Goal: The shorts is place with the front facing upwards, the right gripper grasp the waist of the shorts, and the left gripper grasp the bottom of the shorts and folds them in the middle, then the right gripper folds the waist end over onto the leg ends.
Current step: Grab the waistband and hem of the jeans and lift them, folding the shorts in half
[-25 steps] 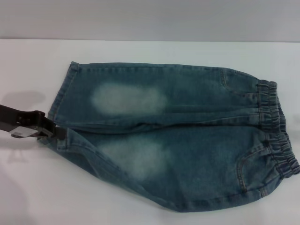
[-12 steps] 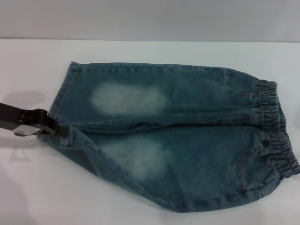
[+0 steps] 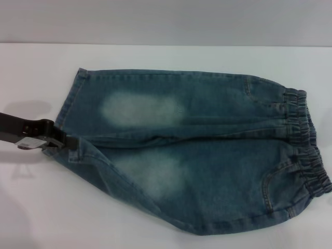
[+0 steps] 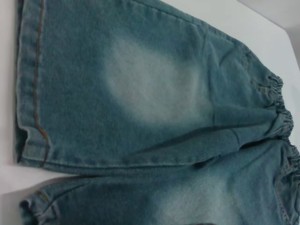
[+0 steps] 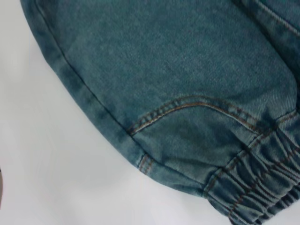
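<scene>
The blue-green denim shorts [image 3: 218, 166] lie front up on the white table [image 3: 31, 207], with two pale patches showing. The gathered waist end [image 3: 306, 140] points right and the leg ends point left. My left gripper [image 3: 71, 143] comes in from the left edge and is shut on the near leg's hem, which is bunched and drawn inward. The far leg's hem [image 3: 70, 101] lies flat; it is the straight stitched far hem [image 4: 30, 93] in the left wrist view. The right wrist view shows the waistband [image 5: 262, 187] and a curved pocket seam [image 5: 187, 105] from close above. The right gripper is out of view.
The bare white tabletop [image 3: 155, 57] surrounds the shorts on all sides. A grey wall [image 3: 166, 21] runs behind the table's far edge.
My left gripper has shifted slightly right and forward, pulling the near leg's hem corner inward with it. The rest of the shorts has stayed put.
</scene>
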